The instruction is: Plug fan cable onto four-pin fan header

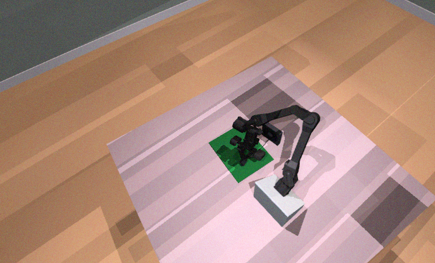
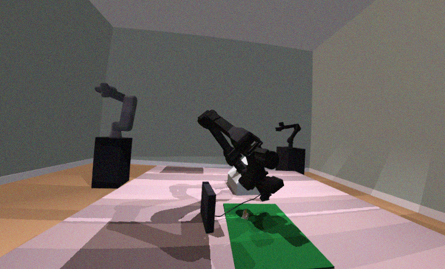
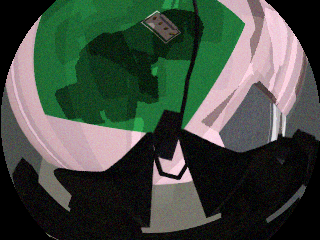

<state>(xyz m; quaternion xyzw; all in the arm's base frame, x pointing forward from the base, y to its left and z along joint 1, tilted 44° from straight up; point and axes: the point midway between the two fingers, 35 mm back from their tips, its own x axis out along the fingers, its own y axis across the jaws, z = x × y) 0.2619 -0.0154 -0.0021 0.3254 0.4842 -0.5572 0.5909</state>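
The green board [image 1: 247,173] [image 2: 282,250] [image 3: 74,34] lies flat on the pink mat. Its small grey four-pin header [image 2: 246,214] [image 3: 162,24] stands near the board's far end and has nothing in it. My gripper [image 1: 246,157] [image 2: 265,197] [image 3: 166,135] is shut on the fan's black plug [image 3: 168,132] and holds it in the air above the board, short of the header. The thin black cable [image 2: 234,210] [image 3: 192,40] runs from the plug to the black fan [image 1: 272,133] [image 2: 208,207], which stands upright beside the board. In the top view the arm hides the header.
The arm's white base block [image 1: 278,202] [image 2: 235,182] stands behind the board. Two other arms on black pedestals [image 2: 111,161] [image 2: 290,157] stand far back by the wall. The pink mat [image 1: 179,196] lies on a wooden floor.
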